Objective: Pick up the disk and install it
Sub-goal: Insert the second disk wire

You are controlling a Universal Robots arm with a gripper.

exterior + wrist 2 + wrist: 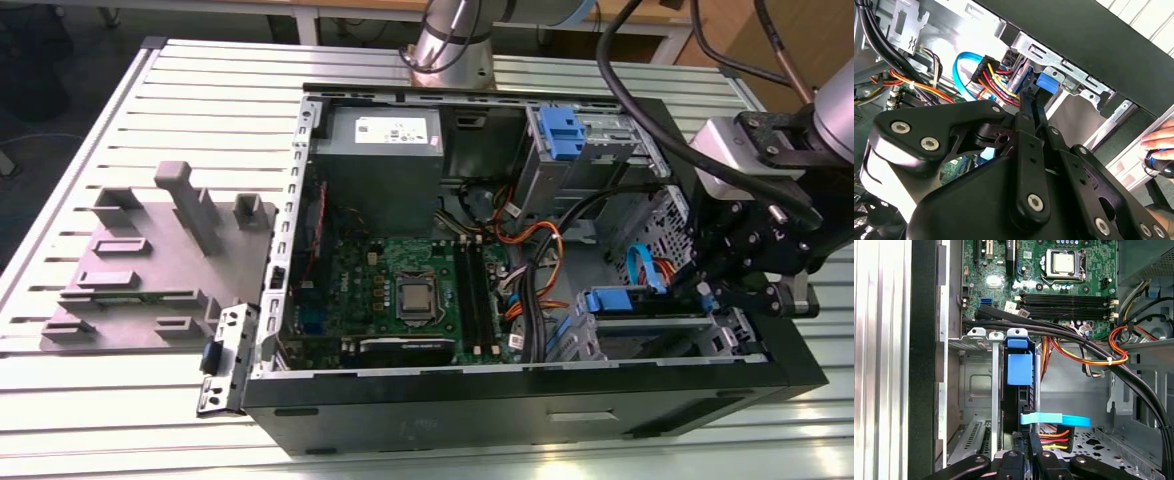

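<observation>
The disk (1019, 370) stands on edge in a slot of the metal drive cage (976, 385) at the case's front corner, its blue rail tab uppermost. It also shows in the exterior view as a blue piece (617, 300) low on that view's right, and in the second wrist view (1048, 81). My gripper (710, 298) hangs over that corner, just inside the case wall. Its fingers (1026, 130) lie close together, shut, with the tips at the disk's cable end (1024, 452). A blue flat cable (1054, 419) and a black plug with red, yellow and orange wires (986, 67) sit beside the tips.
The open computer case (534, 400) lies on a slatted table. Inside are a motherboard (400, 290), a grey power-supply box (380, 140), thick black cables (1094, 347) and a blue bracket (561, 130). A grey fixture (147, 260) stands on the exterior view's left. A person's hand (1160, 137) rests outside the case.
</observation>
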